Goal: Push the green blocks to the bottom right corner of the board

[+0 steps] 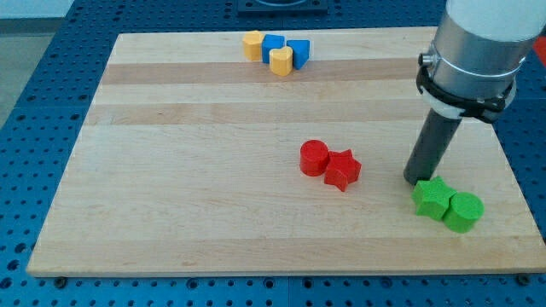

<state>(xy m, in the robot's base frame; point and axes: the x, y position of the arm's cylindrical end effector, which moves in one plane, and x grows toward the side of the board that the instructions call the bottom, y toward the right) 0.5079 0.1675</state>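
A green star-shaped block (432, 198) and a green cylinder (464, 211) lie touching each other near the board's right edge, toward the view's bottom. My tip (415, 180) rests on the board just above and left of the green star block, right at its edge. The dark rod rises from it to the grey arm at the view's upper right.
A red cylinder (314, 158) and a red star block (343, 170) touch near the board's middle. At the view's top, a yellow block (252, 44), a yellow heart-shaped block (281, 60) and two blue blocks (273, 44) (299, 51) cluster. The wooden board (171, 170) sits on a blue pegboard table.
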